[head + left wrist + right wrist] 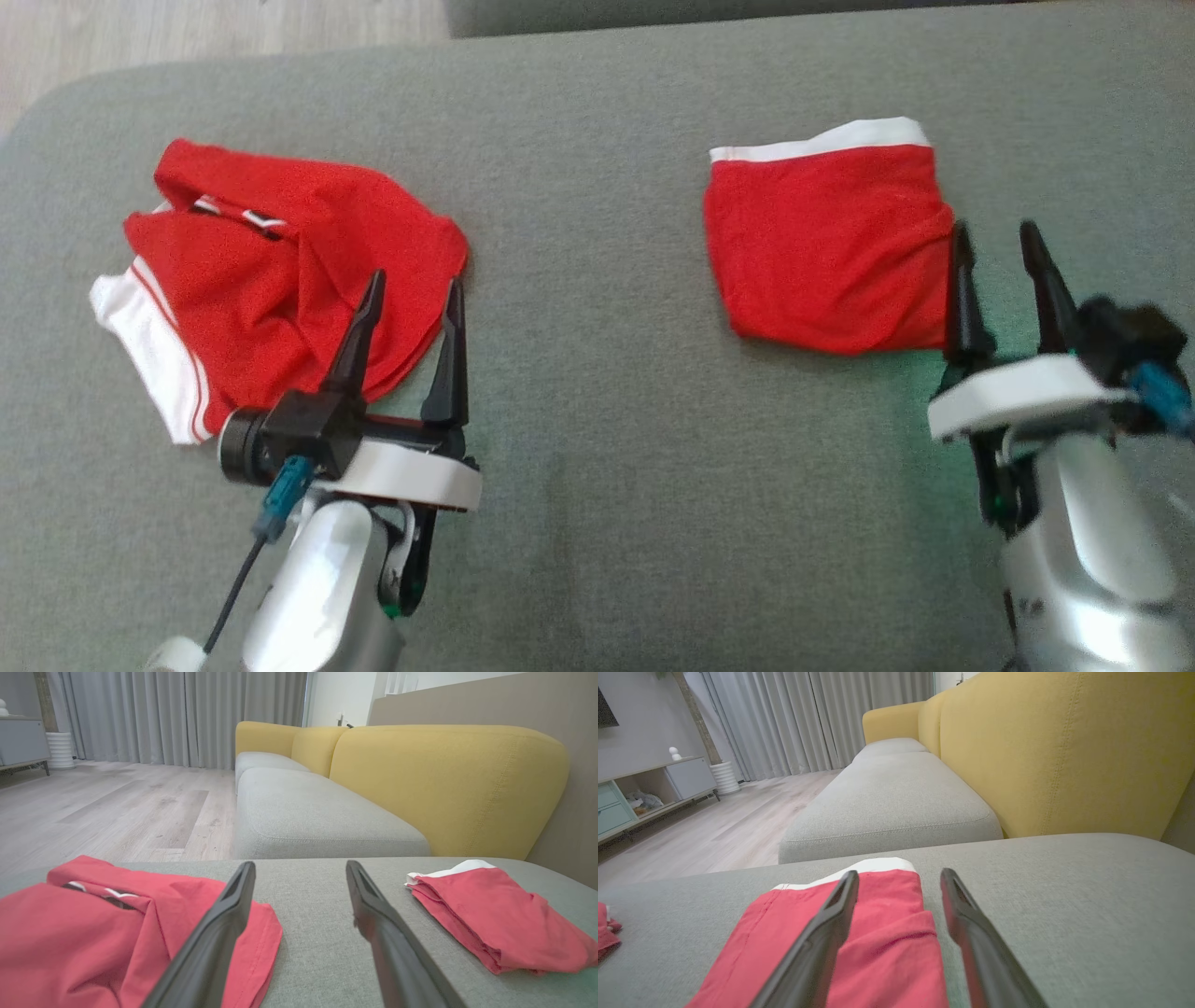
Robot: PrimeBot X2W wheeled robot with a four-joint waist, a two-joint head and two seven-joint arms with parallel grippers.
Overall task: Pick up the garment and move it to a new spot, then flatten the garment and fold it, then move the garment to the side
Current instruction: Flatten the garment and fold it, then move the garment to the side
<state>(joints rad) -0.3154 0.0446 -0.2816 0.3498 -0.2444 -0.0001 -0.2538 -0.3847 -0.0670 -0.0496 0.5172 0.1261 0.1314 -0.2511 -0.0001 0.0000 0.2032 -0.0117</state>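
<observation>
A folded red garment [822, 252] with a white waistband lies flat on the right of the grey cushion [597, 420]. My right gripper [994, 233] stands open at its right edge. In the right wrist view the right gripper [900, 873] has its left finger over the folded garment [882, 938] and its right finger over bare cushion; nothing is held. A crumpled red and white garment [280, 271] lies on the left. My left gripper [416, 282] is open over its near right edge, holding nothing. The left wrist view shows the left gripper [300, 864] between both garments [93, 933] [495, 919].
Bare grey cushion separates the two garments. A yellow backrest [444, 779] and more grey seat cushions [317, 816] run beyond the far edge. Wooden floor [117, 807] lies past the cushion's left end, with a low cabinet [644, 788] and curtains further off.
</observation>
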